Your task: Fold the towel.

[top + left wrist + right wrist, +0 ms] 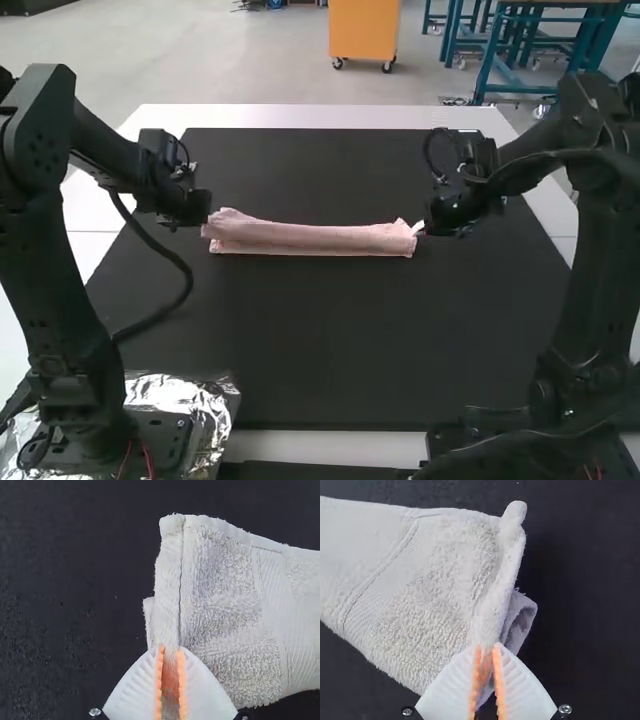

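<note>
From my seat at the controls, I have the pale pink terry towel [310,238] lying in a long, narrow folded strip across the flat black mat [330,340], between the two arms and rather toward the mat's far side. I can't count the folds from here. The mat itself lies on the white bench [320,117], which shows beyond its far edge and along its near one.

My left gripper [203,215] is at the towel's left end, and my right gripper [421,228] is at its right end. In the left wrist view, the left gripper [170,650] has its jaws closed to a narrow gap, with the stitched end hem [172,590] pinched between the orange pads [182,680]. A small corner of under-layer [148,612] pokes out past that hem, and a flat woven band [272,595] crosses the looped pile a little way in.

In the right wrist view, the right gripper [487,647] likewise has its jaws drawn together on the thick rolled edge [502,575] of the other end. Just beside that edge, a greyish curled layer [521,615] sticks out from underneath.

Crumpled silver foil [212,405] sits around the left arm's base, well apart from the towel.
</note>
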Robot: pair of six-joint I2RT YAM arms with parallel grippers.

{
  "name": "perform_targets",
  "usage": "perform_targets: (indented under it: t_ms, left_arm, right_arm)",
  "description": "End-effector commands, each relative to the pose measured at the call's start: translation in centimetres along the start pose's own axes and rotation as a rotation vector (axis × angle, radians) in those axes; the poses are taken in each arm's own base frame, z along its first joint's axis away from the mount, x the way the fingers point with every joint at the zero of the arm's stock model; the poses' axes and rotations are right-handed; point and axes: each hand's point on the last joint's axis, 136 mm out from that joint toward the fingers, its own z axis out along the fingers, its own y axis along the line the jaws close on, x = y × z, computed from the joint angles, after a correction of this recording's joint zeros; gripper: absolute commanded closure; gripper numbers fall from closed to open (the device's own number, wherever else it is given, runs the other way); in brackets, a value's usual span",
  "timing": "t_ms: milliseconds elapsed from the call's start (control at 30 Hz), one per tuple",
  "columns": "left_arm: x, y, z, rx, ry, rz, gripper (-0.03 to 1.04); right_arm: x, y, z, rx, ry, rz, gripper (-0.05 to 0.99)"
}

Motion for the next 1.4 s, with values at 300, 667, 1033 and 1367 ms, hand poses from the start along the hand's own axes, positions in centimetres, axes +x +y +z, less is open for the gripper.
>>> perform_targets:
  t_ms: [300, 667, 1033, 1367]
  left_arm:
    - [-5.5, 3.2, -3.4, -0.041, -0.165, -0.090, 0.03]
    - [-6.6, 3.6, -3.9, -0.023, -0.188, -0.121, 0.04]
    - [-6.4, 4.0, -4.0, -0.025, -0.182, -0.129, 0.04]
    - [-6.1, 3.9, -3.9, -0.021, -0.176, -0.130, 0.04]
  right_arm:
    - [-4.6, 0.2, -2.7, 0.052, -0.113, -0.033, 0.03]
    - [-3.3, 2.0, -0.4, 0.033, -0.061, -0.042, 0.03]
    - [-0.9, 1.8, 1.7, 0.048, -0.017, -0.047, 0.05]
    - [1.4, 2.6, 3.9, 0.027, 0.038, -0.047, 0.32]
